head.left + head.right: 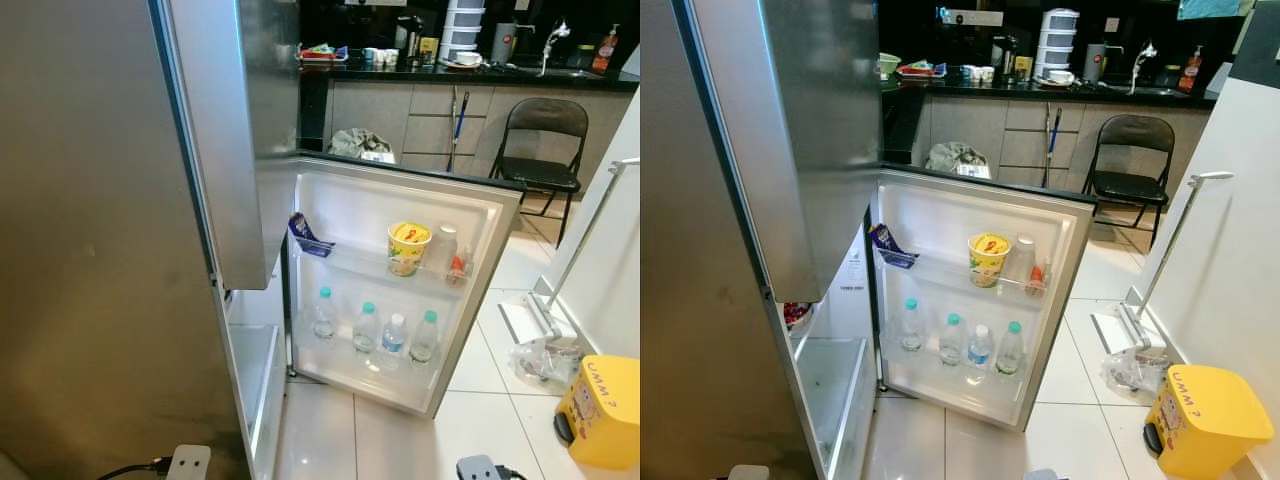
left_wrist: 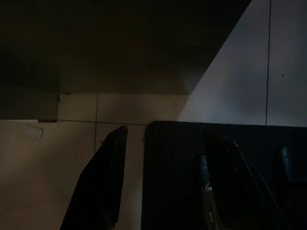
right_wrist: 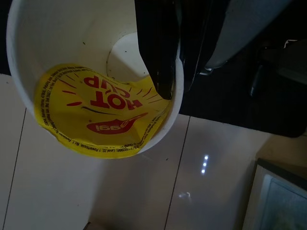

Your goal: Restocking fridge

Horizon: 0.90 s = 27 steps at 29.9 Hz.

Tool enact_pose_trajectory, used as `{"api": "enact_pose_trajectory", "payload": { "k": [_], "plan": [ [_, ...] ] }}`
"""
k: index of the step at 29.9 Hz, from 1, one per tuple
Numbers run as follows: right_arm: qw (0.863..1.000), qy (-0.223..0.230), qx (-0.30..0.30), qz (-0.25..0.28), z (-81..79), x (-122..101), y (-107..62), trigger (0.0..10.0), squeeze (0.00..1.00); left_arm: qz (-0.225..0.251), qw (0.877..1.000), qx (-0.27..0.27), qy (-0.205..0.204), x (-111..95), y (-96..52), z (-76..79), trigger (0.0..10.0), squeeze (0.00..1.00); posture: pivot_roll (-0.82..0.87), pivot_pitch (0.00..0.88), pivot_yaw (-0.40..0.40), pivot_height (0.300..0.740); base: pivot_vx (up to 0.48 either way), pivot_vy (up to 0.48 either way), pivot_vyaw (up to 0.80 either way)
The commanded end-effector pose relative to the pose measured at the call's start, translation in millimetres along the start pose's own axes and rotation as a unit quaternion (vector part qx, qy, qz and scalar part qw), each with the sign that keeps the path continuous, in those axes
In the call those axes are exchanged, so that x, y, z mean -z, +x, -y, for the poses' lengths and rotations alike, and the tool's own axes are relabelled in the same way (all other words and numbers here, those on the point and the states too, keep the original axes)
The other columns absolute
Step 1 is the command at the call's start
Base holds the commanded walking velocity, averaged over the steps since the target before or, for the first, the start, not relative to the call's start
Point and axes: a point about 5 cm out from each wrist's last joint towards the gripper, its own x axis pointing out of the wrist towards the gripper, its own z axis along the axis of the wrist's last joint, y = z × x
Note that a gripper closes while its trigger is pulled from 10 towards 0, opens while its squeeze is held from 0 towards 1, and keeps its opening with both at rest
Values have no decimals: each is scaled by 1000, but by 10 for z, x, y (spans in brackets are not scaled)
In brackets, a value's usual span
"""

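Right tool (image 3: 168, 57) is gripping the rim of a white noodle cup (image 3: 96, 86) with a yellow "HOT CUP" lid, over the tiled floor (image 3: 144, 191). Left tool (image 2: 158, 177) is hanging above the floor, fingers spread apart. Ahead, the fridge door (image 1: 400, 290) is standing open, carrying another noodle cup (image 1: 408, 247) above four water bottles (image 1: 367, 327). Beyond, a dark worktop (image 1: 480, 70) is holding kitchenware.

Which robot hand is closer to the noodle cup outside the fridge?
Right. The right gripper pinches the noodle cup at its rim, one finger inside. The left gripper hangs open above floor tiles, apart from it.
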Motion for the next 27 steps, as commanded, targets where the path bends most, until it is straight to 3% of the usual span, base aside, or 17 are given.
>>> {"api": "enact_pose_trajectory", "payload": {
  "k": [1,17,27],
  "plan": [
    [1000,0,1,-1,-6,7,0,10000,0,-9,1000,5,2,41,-5,34,10000,0,14,59,-28,740,0,0,0],
    [1000,-1,-1,3,-27,-14,8,10000,0,-10,1000,6,2,45,-4,41,10000,0,14,59,-28,740,0,0,0],
    [1000,0,3,2,50,-21,-5,10000,0,-9,1000,6,3,38,-2,47,10000,0,13,59,-26,740,0,0,0]
  ]
}}
